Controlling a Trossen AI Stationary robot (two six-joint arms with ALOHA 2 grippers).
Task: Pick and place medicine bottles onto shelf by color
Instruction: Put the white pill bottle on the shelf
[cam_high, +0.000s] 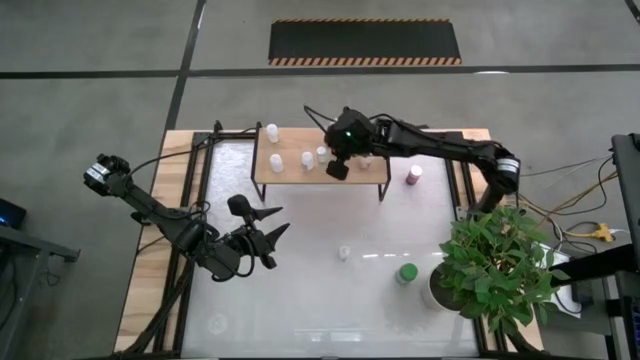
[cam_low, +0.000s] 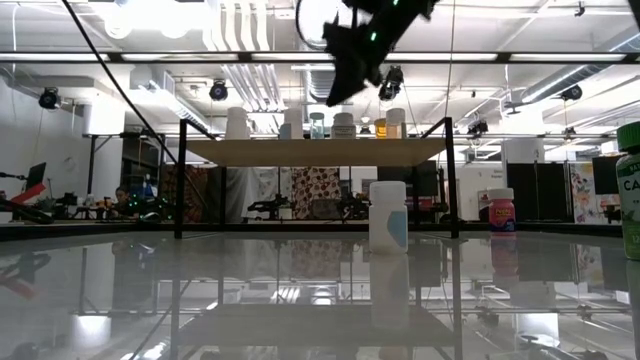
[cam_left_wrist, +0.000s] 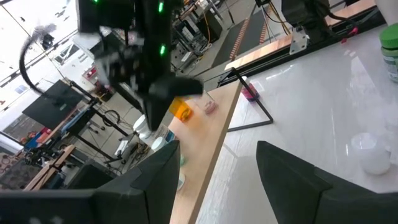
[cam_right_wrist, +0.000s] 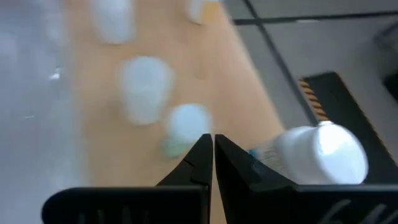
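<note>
The light-wood shelf (cam_high: 352, 178) stands at the far middle of the table. Several pale medicine bottles (cam_high: 276, 162) stand on it, and so does an orange one (cam_left_wrist: 181, 111). My right gripper (cam_high: 337, 171) hovers shut above the shelf's middle. Close beside its fingers in the right wrist view is a white bottle (cam_right_wrist: 317, 155) with a blue label. My left gripper (cam_high: 284, 219) waits open over the table's left part, holding nothing. On the tabletop stand a pink bottle (cam_high: 413, 175), a green bottle (cam_high: 406, 272) and a small white bottle (cam_high: 344, 253).
A potted green plant (cam_high: 495, 265) fills the near right corner, next to the green bottle. The shelf's thin black legs (cam_low: 180, 180) rise from the glossy white tabletop (cam_high: 300, 300). Bare tabletop lies between my left gripper and the small white bottle.
</note>
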